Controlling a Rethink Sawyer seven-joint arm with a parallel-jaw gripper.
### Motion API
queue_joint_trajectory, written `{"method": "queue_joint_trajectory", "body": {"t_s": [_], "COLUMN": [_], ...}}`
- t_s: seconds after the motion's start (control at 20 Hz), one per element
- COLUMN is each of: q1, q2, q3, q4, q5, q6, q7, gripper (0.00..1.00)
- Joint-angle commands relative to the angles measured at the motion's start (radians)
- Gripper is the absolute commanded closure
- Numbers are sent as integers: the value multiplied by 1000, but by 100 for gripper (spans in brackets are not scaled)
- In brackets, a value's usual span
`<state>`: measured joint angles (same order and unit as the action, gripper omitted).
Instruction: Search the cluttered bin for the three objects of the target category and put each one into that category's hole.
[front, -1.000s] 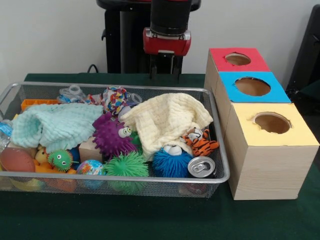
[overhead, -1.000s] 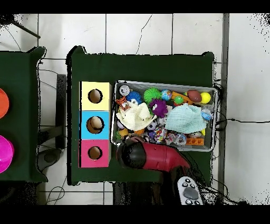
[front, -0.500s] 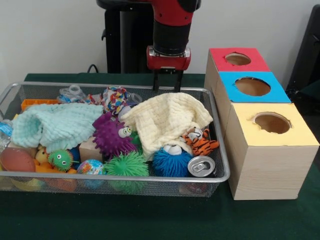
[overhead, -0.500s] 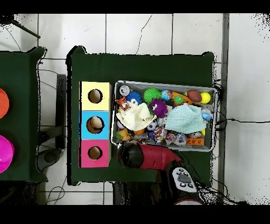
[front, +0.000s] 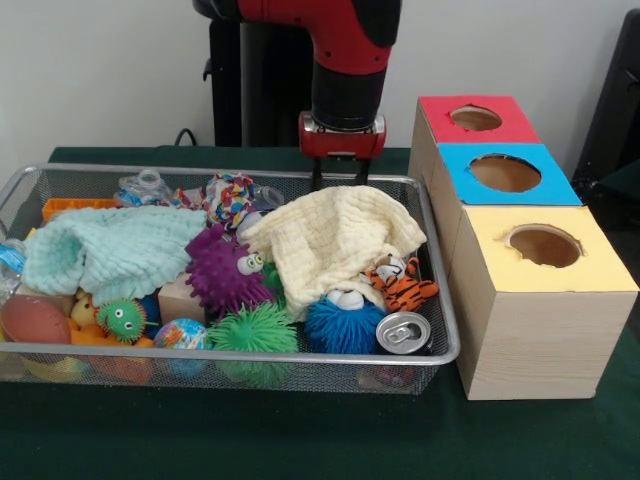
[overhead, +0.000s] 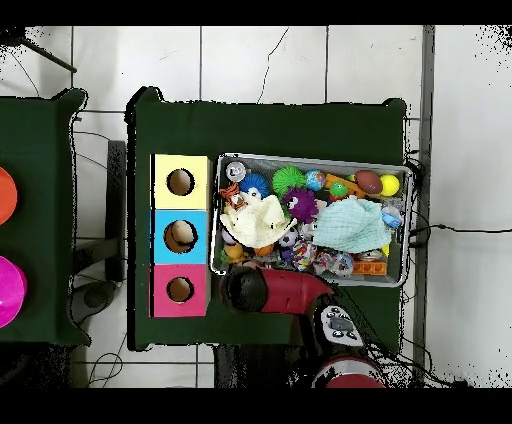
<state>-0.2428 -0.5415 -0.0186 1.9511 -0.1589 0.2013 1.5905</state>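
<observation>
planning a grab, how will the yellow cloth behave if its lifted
The yellow cloth lies draped in folds, so it is probably floppy and would sag. It looks thin, likely light. It overlaps the tiger, so lifting may drag or uncover toys.

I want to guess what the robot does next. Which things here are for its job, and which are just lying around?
For the job:
gripper, open, at the bin's rim
wire bin of toys and cloths
red box, blue box, yellow box, each with a hole

Just lying about:
orange round thing and pink round thing on the side table
cables on the floor
</observation>
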Motion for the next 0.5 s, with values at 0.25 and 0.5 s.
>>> {"method": "queue_joint_trajectory", "body": {"t_s": [0.25,0.5], "q1": [48,46], "q2": [93,-21], "q3": [5,5], "q4": [12,100], "q5": [2,8], "q6": [-173,-118], "q7": [206,191], "gripper": [0,0]}}
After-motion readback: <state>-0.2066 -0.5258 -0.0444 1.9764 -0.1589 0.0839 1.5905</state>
